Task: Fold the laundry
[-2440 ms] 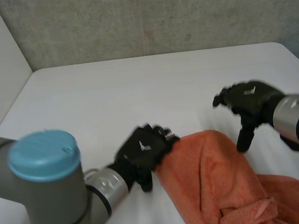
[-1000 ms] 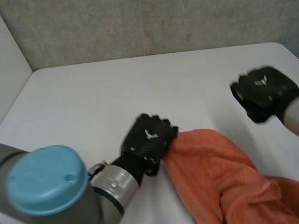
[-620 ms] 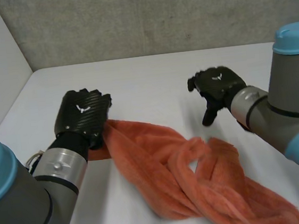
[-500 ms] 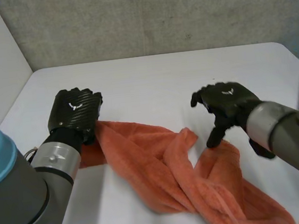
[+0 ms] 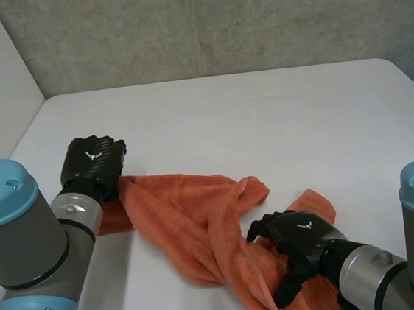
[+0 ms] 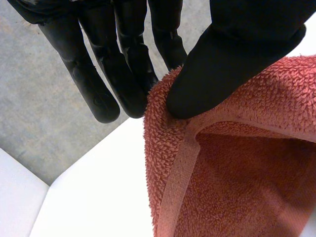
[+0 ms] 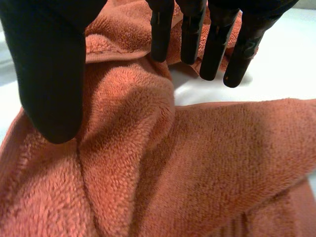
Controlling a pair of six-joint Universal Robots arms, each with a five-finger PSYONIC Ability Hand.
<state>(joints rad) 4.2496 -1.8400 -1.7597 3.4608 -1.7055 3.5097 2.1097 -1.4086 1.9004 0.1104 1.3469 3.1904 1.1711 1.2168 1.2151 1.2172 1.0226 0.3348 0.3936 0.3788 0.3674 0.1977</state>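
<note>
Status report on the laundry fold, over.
Left hand pinching orange towel at a hemmed edge. Right hand open over its bunched middle. Towel twisted, not yet folded. No obstacle seen.

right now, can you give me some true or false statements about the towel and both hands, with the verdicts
1. The left hand pinches an edge of the orange towel between thumb and fingers. True.
2. The orange towel lies flat and fully spread out. False: it is bunched and twisted, with thick folds running across it.
3. The right hand is over the orange towel with straight fingers, clutching nothing. True.
4. The orange towel hangs over the table's far edge. False: it lies on the near part of the white table, between the two hands.
</note>
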